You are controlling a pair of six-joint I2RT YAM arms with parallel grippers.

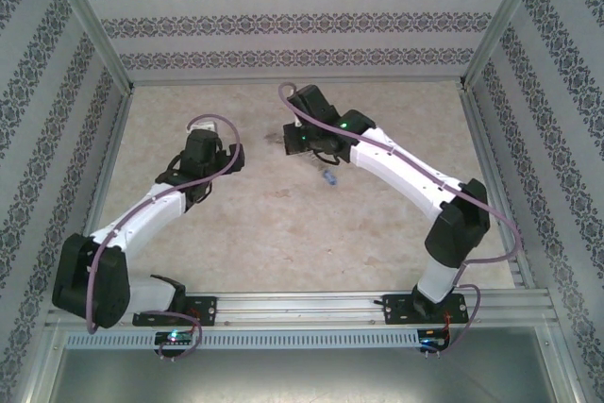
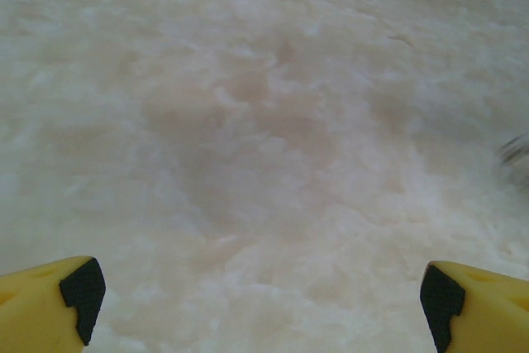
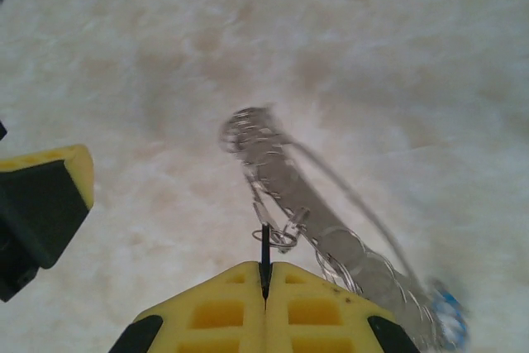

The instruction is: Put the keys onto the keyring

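Keyring [image 3: 289, 188], fringed with keys [image 3: 364, 274], sits just off the tip of the closed right claw [image 3: 264, 287], long axis 11 to 4 o'clock, grip on its wire undeterminable; left claw [image 2: 264, 303], jaws spread wide and empty, stands farther off over bare tabletop [image 2: 248, 121].

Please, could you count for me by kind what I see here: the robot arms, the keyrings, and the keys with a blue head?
Robot arms: 2, the left arm and the right arm
Keyring: 1
Blue-headed key: 1
Total: 4
The silvery keys on the keyring are too blurred to count.
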